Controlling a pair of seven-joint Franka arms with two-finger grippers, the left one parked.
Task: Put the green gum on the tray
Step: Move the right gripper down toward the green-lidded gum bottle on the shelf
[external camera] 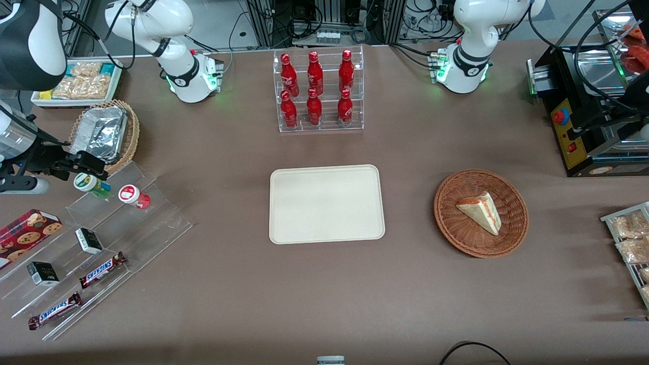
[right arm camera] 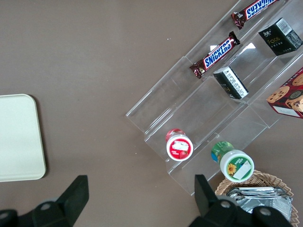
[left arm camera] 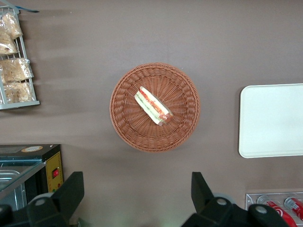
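**Two gum bottles on the acrylic shelf, tool spread wide above them**

Two small bottles stood on the clear stepped shelf point(right arm camera: 199, 118): the green gum point(right arm camera: 233, 162), just under the tool point(right arm camera: 137, 201), and a red bottle point(right arm camera: 179, 144) beside it. The tool's fingers point(right arm camera: 75, 196) stood wide apart, holding nothing. Near the tool, a wicker basket point(external camera: 129, 137) held a foil container point(external camera: 101, 133). Well apart from the tool, the cream tray point(external camera: 326, 204) lay bare on the bench point(external camera: 324, 294).

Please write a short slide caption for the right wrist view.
Open gripper above the green gum, tray unloaded.
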